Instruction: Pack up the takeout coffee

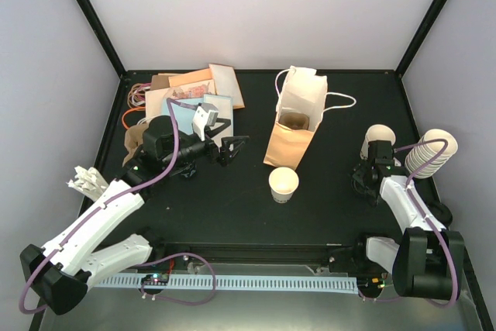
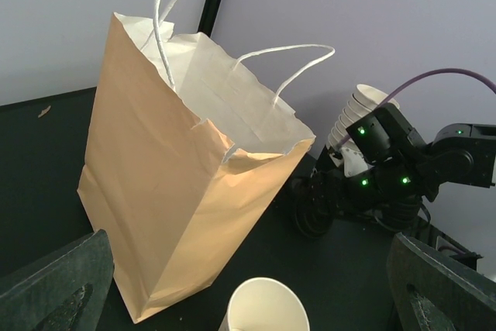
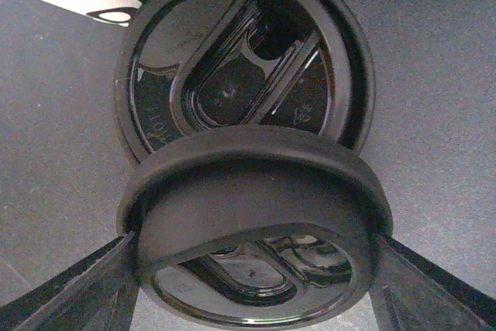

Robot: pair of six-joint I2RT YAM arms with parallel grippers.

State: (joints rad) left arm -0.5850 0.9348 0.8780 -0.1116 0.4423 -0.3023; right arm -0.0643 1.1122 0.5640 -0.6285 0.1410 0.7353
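**Q:** What is seen at the L side of the black table (image 1: 225,215)?

**A:** A pile of brown and pale-blue flat paper pieces (image 1: 194,94) is laid at the far L corner. Just in front of it the left gripper (image 1: 235,150) is held w/ jaws spread wide. Nothing is caught between them, and it is pointed toward the bag.

**Q:** And the centre?

**A:** A tall brown paper bag with white string handles (image 1: 288,143) is stood upright, mouth open. An open cream paper cup (image 1: 284,185), no lid, is set upright just in front of it. Contact btwn the two can't be told.

**Q:** Where is the takeout coffee found?

**A:** The white paper cup with black lettering (image 1: 377,139) is placed at the R side, outside the bag and well apart from it. In the R wrist view a round black plastic lid (image 3: 240,52) is seen on the table beside it, w/ a strip of white wall and black print at upper L. Upright or tipped over can't be told.

**Q:** R end effector?

**A:** The right gripper (image 3: 256,242) is set astride a second, loose black lid (image 3: 256,191), tilted, one finger at each side of its rim, jaws wide. The rim seems to be met by both fingers, but a firm grip can't be told.

**Q:** Far R?

**A:** A tilted stack of lidless cream cups (image 1: 428,154) is seen just R of the coffee.
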